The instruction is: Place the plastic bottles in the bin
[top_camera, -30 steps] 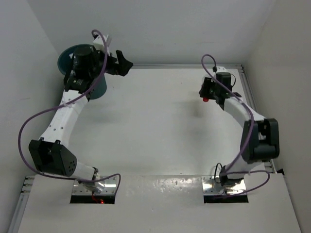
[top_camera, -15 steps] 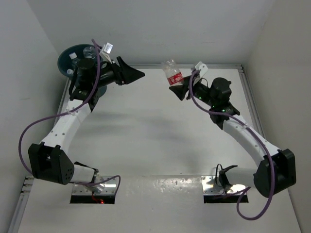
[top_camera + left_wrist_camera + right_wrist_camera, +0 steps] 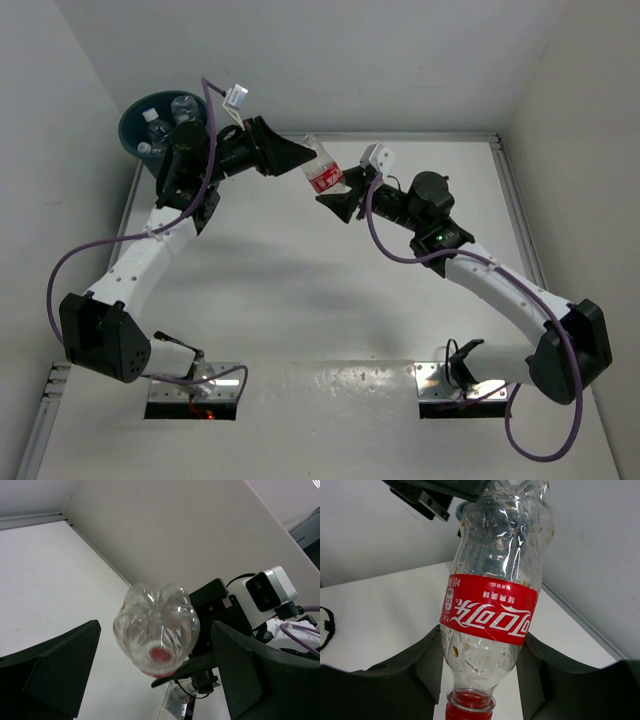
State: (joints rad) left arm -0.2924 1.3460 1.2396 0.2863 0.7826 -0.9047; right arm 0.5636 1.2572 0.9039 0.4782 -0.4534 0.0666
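Observation:
My right gripper [image 3: 338,195] is shut on a clear plastic bottle [image 3: 322,172] with a red label and a red cap. It holds the bottle in the air above the table's far middle, cap toward the wrist. In the right wrist view the fingers [image 3: 427,667] clamp the bottle [image 3: 492,607] below its label. My left gripper [image 3: 290,155] is open, and its fingertips face the bottle's base [image 3: 156,627], which sits in line between them. The dark teal bin [image 3: 132,128] stands at the far left corner with three clear bottles [image 3: 184,105] inside.
White walls enclose the table on three sides. A metal rail [image 3: 515,190] runs along the right edge. The right wrist's white camera [image 3: 267,590] shows behind the bottle in the left wrist view. Purple cables loop off both arms.
The right arm lifted the bottle from the far right and carried it left. The left gripper swung right from the bin to meet the bottle's base.

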